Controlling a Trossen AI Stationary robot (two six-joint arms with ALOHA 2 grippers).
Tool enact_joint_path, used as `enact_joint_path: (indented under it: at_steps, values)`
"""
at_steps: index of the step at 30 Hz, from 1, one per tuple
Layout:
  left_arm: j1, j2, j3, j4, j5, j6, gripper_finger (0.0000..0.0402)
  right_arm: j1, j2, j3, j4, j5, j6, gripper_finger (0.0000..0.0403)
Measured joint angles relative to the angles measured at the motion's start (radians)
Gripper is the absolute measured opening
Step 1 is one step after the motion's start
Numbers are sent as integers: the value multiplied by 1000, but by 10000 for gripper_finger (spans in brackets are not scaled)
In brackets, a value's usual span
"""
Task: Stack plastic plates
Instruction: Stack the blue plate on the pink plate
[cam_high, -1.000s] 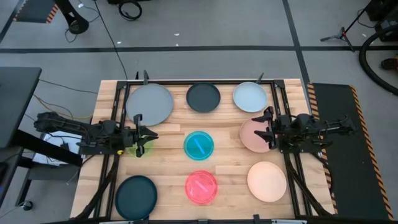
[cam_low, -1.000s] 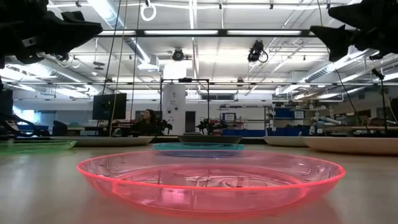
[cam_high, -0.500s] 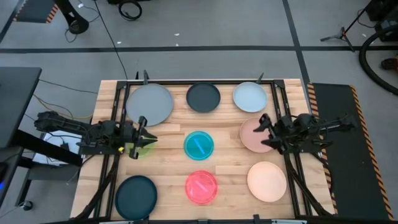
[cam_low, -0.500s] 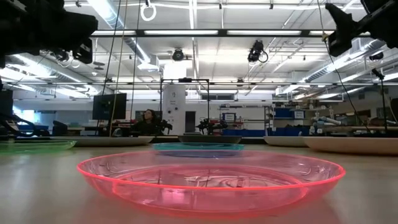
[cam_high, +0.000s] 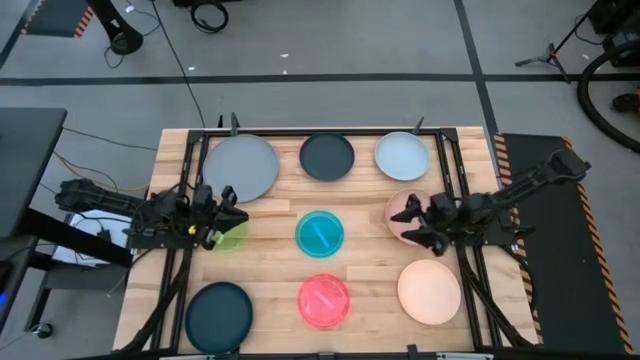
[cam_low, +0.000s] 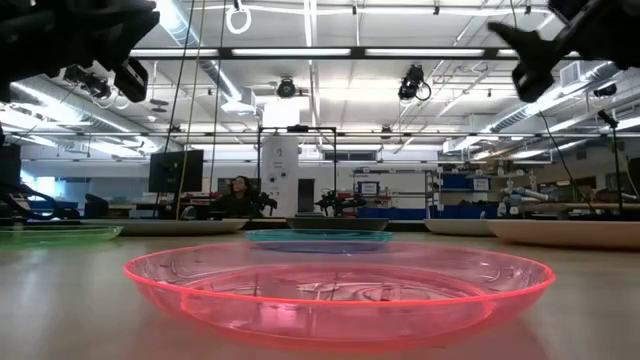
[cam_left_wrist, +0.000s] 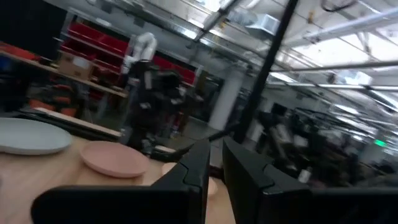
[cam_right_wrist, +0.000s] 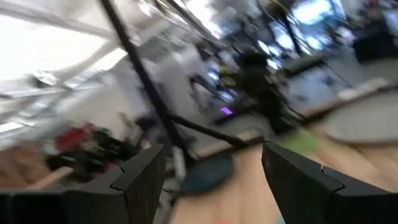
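Observation:
Nine plates lie flat and apart on the wooden table: grey (cam_high: 240, 167), black (cam_high: 327, 156), pale blue (cam_high: 402, 155), pink (cam_high: 400, 212), peach (cam_high: 429, 291), translucent teal (cam_high: 320, 232), red (cam_high: 324, 300), dark teal (cam_high: 219, 312) and translucent green (cam_high: 230, 238). My left gripper (cam_high: 232, 207) hangs above the green plate's far edge, its fingers nearly together in the left wrist view (cam_left_wrist: 214, 168). My right gripper (cam_high: 410, 227) hovers open over the pink plate's near left part; the right wrist view (cam_right_wrist: 211, 180) shows the wide gap. Both are well above the table in the low view.
Black frame rails (cam_high: 190, 200) run along the table's left and right sides under each arm. Bare wood (cam_high: 370, 260) shows between the plates. In the low view the red plate (cam_low: 340, 290) fills the foreground, and a person (cam_low: 238, 195) sits far behind the table.
My right gripper has moved toward the table's left and a little nearer, from over the pink plate's right part to over its left part, with the arm's elbow swinging out to the right. My left gripper has turned about its wrist and risen slightly. No plate has moved.

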Motion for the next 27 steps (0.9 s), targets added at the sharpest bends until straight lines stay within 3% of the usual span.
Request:
enact_joint_path:
  at_steps: [7,13,19,24,27]
  values:
    - [-33,15,0,84,-25,-23,52,46,464,319,-113,39,-120,270]
    - [-172,139,0,224,-40,-24,52,49,731,632,-527,7,-271,270]
    - [-404,405,19,365,-301,-55,52,63,885,825,-832,16,-343,268]
    - [-514,646,124,370,-483,-47,52,58,995,861,-833,125,-456,255]
    - [-526,779,194,369,-528,-30,52,23,1064,863,-793,172,-498,244]
